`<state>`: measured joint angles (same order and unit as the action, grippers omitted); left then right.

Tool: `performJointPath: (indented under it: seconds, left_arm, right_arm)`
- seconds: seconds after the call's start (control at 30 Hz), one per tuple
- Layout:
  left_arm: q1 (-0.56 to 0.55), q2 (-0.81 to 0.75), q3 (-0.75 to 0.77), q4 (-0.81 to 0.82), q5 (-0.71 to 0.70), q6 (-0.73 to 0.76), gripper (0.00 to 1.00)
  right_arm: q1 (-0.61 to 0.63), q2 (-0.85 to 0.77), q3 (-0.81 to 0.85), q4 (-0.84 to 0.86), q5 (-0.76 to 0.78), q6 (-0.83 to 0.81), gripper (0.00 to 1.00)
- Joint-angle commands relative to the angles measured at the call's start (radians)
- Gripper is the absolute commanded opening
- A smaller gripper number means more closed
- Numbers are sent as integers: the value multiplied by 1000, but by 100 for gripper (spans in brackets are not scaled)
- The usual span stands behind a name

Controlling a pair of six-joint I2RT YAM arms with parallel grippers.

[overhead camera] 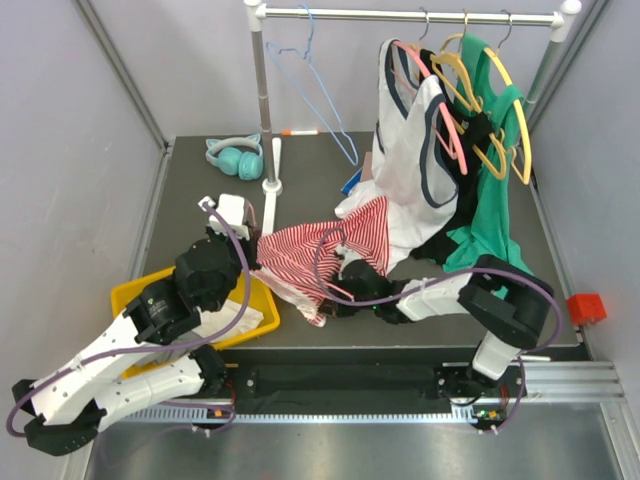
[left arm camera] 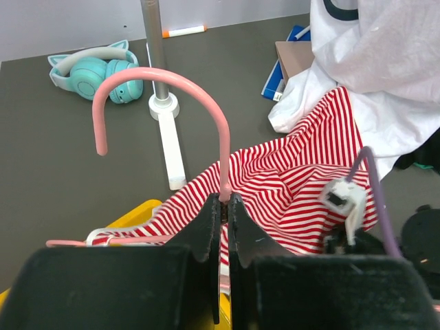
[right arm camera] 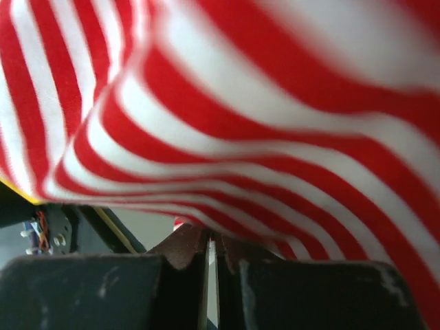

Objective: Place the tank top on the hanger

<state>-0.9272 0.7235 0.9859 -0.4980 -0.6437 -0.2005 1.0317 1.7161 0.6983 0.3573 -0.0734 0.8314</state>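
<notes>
**Both Gripped, Dressing Not Yet Done**

On the desk (overhead camera: pixel 200 190) the tank top (overhead camera: pixel 320 250) lies bunched, not yet seated on the hanger (left arm camera: pixel 165 72). The left pincer (left arm camera: pixel 223 206) clamps the hanger's neck, and the right pincer (right arm camera: pixel 210 242) pinches striped fabric (hem, seemingly). Threading remains.

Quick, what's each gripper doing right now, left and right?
Left gripper: closed, holding the hanger by its neck.
Right gripper: closed, apparently pinching the tank top at its edge.
</notes>
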Motion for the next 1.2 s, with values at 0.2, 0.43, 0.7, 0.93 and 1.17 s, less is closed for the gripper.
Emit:
performJointPath:
  seconds: [0.2,0.43,0.7,0.93,1.17]
  left_arm:
    - [-2,11,-12,25,-99,90,0]
    - [-2,36,-70,160,-165,168,0]
    - [-2,93,-116,292,-211,216,0]
    - [-2,113,-154,358,-224,222,0]
    - [-2,114,-178,380,-214,208,0]
  right_arm:
    - [-116,-375,-203,-145,-65,-57,0]
    - [-194,-614,-226,-415,-129,-106,0]
    - [-216,-763,-74,-737,-212,-178,0]
    - [-216,-831,15,-853,-221,-155,0]
    - [-216,-822,84,-854,-235,-130,0]
